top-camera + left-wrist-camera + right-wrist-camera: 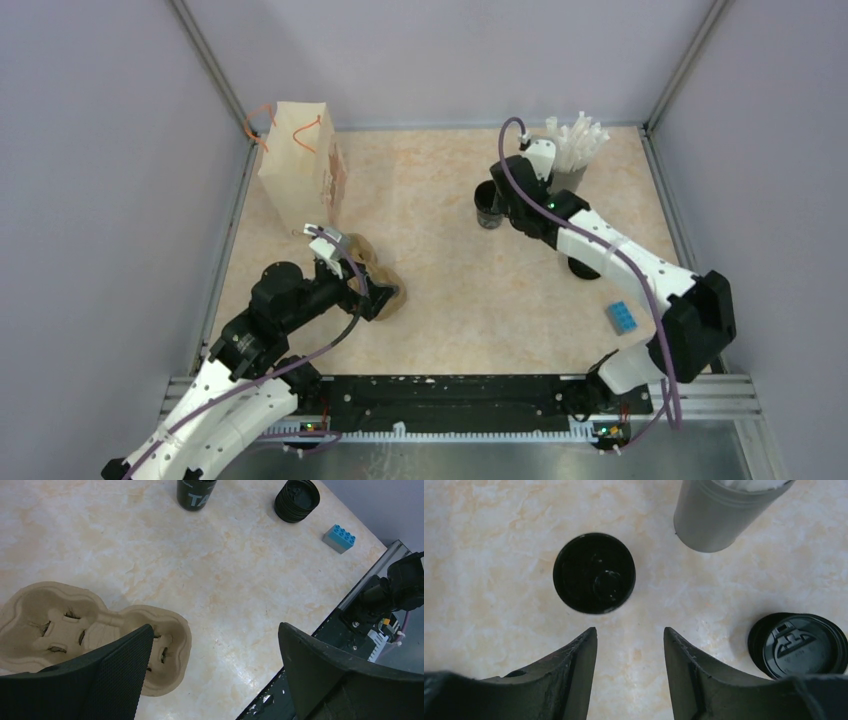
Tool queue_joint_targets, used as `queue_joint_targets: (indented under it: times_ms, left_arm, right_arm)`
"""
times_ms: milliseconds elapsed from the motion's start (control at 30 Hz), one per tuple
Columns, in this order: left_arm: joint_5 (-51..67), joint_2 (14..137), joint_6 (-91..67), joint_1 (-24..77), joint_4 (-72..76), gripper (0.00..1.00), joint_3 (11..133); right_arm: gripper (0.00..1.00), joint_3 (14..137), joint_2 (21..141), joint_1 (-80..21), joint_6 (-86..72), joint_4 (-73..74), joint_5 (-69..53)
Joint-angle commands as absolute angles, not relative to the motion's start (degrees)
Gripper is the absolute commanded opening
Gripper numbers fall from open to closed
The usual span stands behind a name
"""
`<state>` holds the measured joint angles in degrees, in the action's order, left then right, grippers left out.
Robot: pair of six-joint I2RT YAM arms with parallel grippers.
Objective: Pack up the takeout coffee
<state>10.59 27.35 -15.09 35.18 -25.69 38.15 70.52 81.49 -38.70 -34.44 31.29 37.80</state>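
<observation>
Black cup (594,573) upright (lidless), lid stack (799,645) nearby, pulp carrier (55,611) flat

L end effector (215,629) wide open, R end effector (629,630) open narrower.

The overhead camera sits high above the near edge of the table (470,260) and looks down and forward, taking in the whole top from some way off. The left wrist camera hangs low over the near left part, angled across towards the right; the cardboard cup carrier (75,625) lies close under it, while the black cup (196,492), the stack of black lids (297,500) and the blue brick (339,537) are farther off. The right wrist camera looks down at a slant, very near that same cup and the lids, next to the grey straw holder (719,515). All three views share the cup and lids.
</observation>
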Motion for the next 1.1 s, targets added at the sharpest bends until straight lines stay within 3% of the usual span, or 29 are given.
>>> queue_joint_targets:
  times_ms: [0,367,633,833,1067]
  left_arm:
    - [9.87,26.98,-15.38,34.97,-23.82,0.99,38.65]
    - [9.63,26.64,-15.47,34.97,-23.82,0.99,38.57]
    - [10.02,26.99,-15.47,34.91,-23.73,0.99,38.51]
    - [9.9,26.99,-15.47,34.92,-23.73,0.99,38.48]
    - [9.93,27.32,-15.47,34.89,-23.77,0.99,38.44]
  right_arm:
    - [0.47,78.34,87.54,-33.81,-31.25,30.28,30.5]
    - [0.32,89.78,102.35,-31.39,-22.92,34.43,33.7]
    - [0.29,91.45,106.03,-30.83,-20.71,34.34,35.37]
    - [0.19,92.46,108.22,-30.24,-20.94,34.59,34.4]
    - [0.17,92.94,109.99,-30.04,-20.93,35.23,34.79]
